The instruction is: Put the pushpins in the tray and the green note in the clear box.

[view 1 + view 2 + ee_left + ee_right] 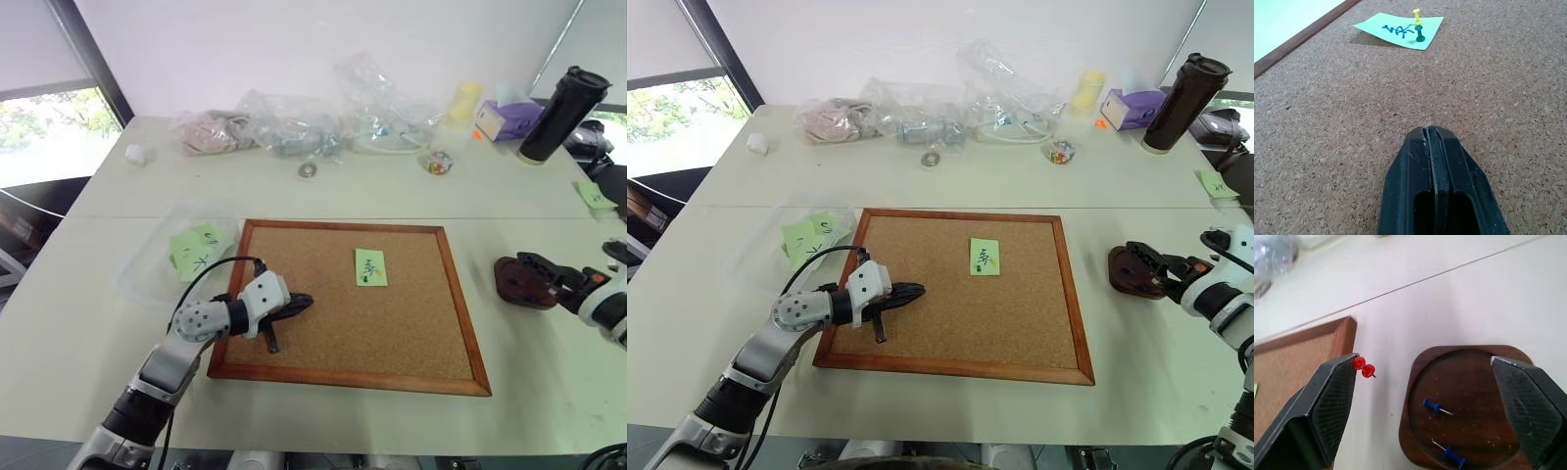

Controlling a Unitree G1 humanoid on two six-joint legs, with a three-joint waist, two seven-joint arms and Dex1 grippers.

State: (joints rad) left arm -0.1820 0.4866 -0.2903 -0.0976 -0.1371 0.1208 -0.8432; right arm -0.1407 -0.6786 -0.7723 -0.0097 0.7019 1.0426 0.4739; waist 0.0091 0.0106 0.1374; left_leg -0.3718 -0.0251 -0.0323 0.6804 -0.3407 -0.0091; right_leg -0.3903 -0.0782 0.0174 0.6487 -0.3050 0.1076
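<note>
Right wrist view counts three pushpins near the tray (1464,406): two blue pushpins (1437,407) lying on their sides inside the dark brown wooden dish, which has a rounded outline and a shallow circular recess, and one red pushpin (1364,368) at the tip of one finger of the right gripper (1425,364), over the pale table between the corkboard's corner and the tray; whether it clings to the finger or lies on the table is unclear. That gripper's two black ribbed fingers are spread wide, one to each side of the tray, the arm reaching in from the table's right edge. On the wood-framed corkboard (411,323), grainy and rectangular, one green note (370,266) sits pinned near the centre by a yellow pushpin (1417,16) and a green pushpin (1420,36). The left gripper (1429,134) is clenched with nothing between its fingers, low over the cork near the board's left edge, forearm angled in from the near left. The clear box (147,269), thin transparent plastic, lies just left of the board with two green slips (196,247) inside.
</note>
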